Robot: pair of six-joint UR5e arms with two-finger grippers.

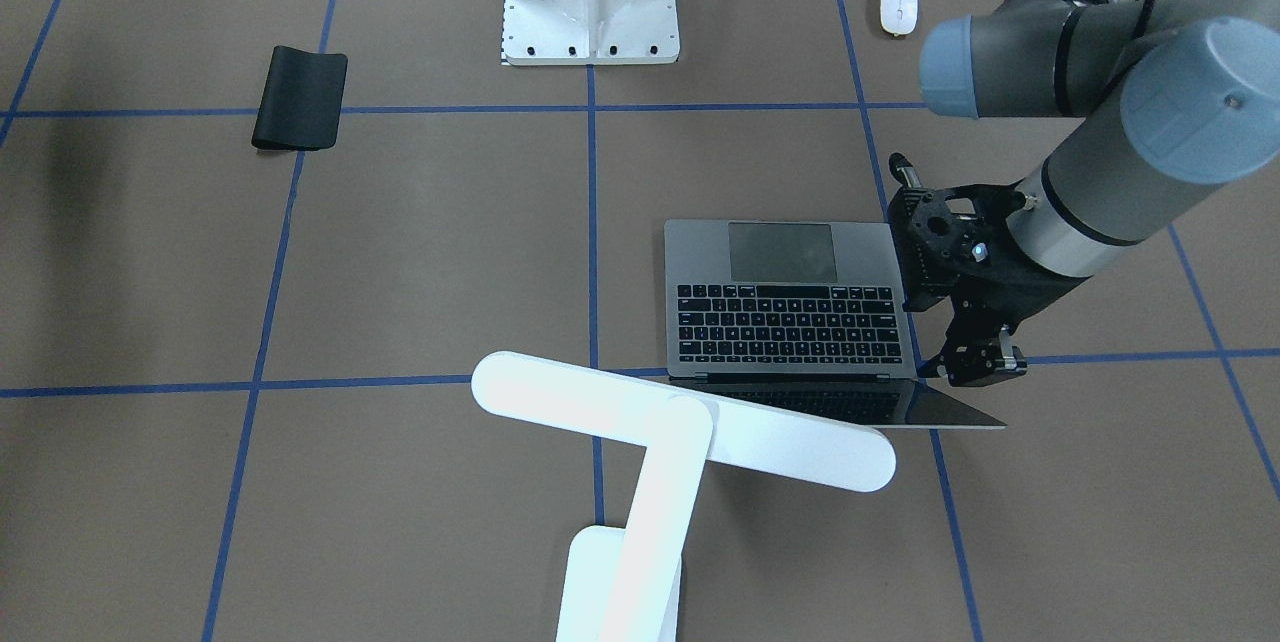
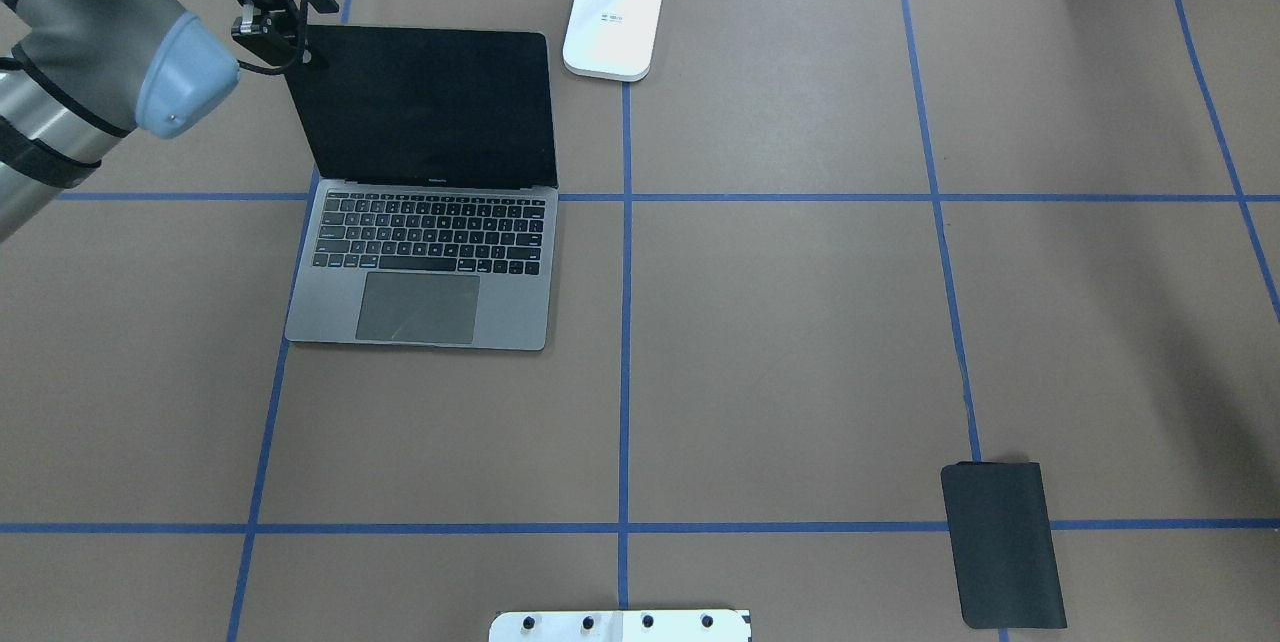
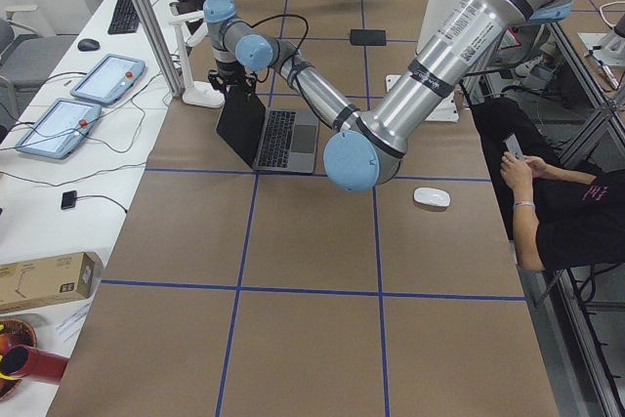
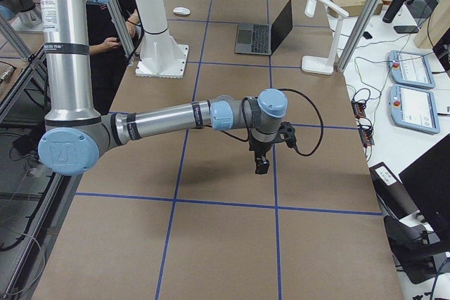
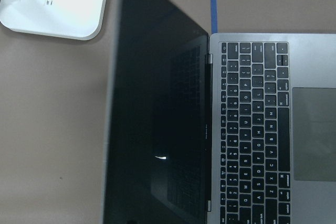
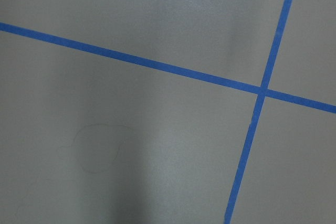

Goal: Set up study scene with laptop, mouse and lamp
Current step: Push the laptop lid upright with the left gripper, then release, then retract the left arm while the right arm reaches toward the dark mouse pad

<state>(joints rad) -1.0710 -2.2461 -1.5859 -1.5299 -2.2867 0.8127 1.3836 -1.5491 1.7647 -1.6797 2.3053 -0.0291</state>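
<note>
The laptop [image 1: 790, 307] sat open beside the lamp [image 1: 690, 427], the mouse [image 1: 898, 6] well apart toward the robot. The left gripper [image 1: 975, 370] hovered at the lid's corner, jaws apart; whether the right gripper [image 4: 261, 166] was parted or closed could not be told

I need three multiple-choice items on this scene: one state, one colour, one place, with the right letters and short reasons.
1. The laptop is: A shut; B open, screen dark; C open, screen lit.
2. The mouse pad is: A black; B white; C blue.
3. The mouse lies: A on the mouse pad; B on the laptop's keys; C on bare table, apart from both.
Answers: 1 B, keys show, screen black; 2 A, a flat black rectangle; 3 C, only brown table surrounds it.
</note>
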